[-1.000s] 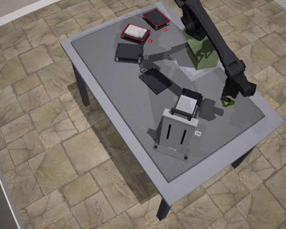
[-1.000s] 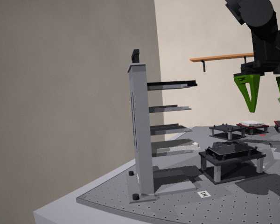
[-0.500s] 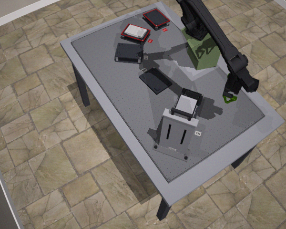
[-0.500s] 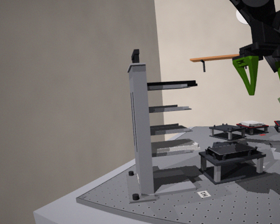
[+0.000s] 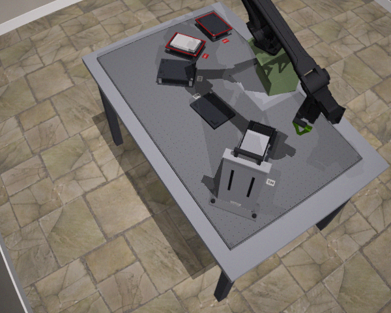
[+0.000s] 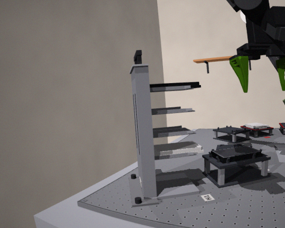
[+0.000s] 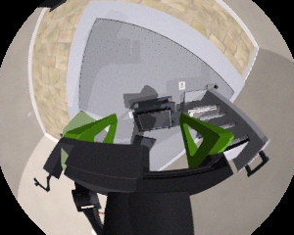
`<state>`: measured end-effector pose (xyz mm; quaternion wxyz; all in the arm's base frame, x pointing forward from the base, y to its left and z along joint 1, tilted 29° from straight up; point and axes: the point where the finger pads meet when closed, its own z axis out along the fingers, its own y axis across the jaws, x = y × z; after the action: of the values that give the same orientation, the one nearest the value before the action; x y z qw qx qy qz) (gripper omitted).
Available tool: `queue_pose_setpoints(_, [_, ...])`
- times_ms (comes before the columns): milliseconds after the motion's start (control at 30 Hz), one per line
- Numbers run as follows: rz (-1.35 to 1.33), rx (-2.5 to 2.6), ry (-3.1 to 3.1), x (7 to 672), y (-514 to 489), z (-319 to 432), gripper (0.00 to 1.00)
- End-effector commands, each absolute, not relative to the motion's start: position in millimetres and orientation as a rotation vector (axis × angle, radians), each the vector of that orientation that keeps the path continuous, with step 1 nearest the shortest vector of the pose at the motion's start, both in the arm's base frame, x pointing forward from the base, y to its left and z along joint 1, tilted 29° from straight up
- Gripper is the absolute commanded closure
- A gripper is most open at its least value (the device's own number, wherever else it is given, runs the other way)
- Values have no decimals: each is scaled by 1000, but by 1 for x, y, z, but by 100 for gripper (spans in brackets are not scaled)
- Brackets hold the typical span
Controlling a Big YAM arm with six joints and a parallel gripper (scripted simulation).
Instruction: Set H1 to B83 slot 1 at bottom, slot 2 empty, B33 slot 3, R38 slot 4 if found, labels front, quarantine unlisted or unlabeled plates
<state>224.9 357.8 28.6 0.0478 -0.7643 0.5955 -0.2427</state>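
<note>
The plate hotel H1 stands near the table's front edge, and its grey back post shows from the side. The top shelf carries a plate with a white top, which has a dark edge in the side view. The bottom shelf carries a light plate. The two middle shelves hold no plates. My gripper is open and empty. It hangs in the air in front of the hotel at about top-shelf height, well clear of it. It also shows in the overhead view and the wrist view.
A raised nest carrying a dark plate stands near the hotel. Behind it stands another raised dark nest. One red-edged quarantine nest holds a white plate; the other looks bare. The arm's green base is at the back right.
</note>
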Motion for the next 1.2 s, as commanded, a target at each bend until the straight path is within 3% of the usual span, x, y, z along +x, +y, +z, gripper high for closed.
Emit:
queue_pose_setpoints(0, [-699, -2174, 1919, 233, 356, 42, 0])
queue_pose_setpoints(1167, [-559, -1299, 2452, 267, 264, 79, 0])
